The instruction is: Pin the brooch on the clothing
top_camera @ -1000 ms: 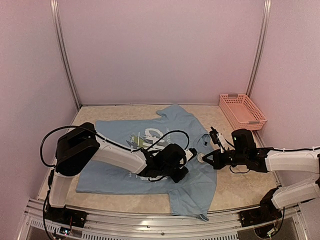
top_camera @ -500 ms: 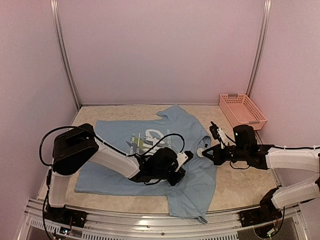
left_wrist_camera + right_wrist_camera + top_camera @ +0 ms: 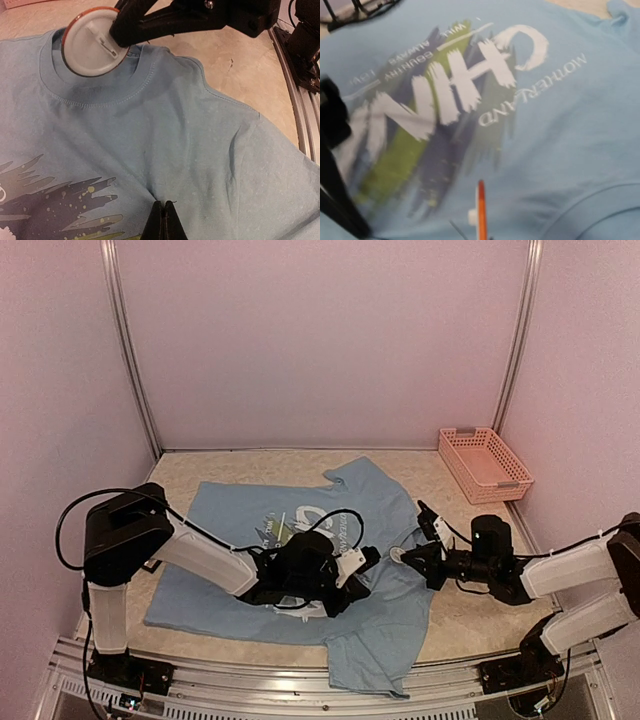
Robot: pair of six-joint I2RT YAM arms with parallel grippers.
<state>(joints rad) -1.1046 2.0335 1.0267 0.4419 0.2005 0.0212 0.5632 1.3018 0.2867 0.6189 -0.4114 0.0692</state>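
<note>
On a beige table seen from above, a light blue T-shirt lies spread flat, its printed chest facing up and its collar toward 3 o'clock. Both robot arms reach low over it from opposite sides.

The left gripper rests on the shirt below the collar. In its wrist view the two dark fingertips are pressed together at 6 o'clock, with fabric creases running into them, so the claw is pinching the cloth.

The right gripper comes in from 3 o'clock and is clamped on the brooch. The brooch is a round badge, with a white back and an orange rim. Black fingers grip its right edge. It sits over the ribbed collar at 11 o'clock from the left fingertips, well apart from them. Whether it touches the cloth cannot be told.

From the right wrist the brooch shows edge-on as a thin orange line at 6 o'clock. White "CHINA" lettering and green streaks lie beyond it.

A pink basket stands at 2 o'clock, off the shirt.
</note>
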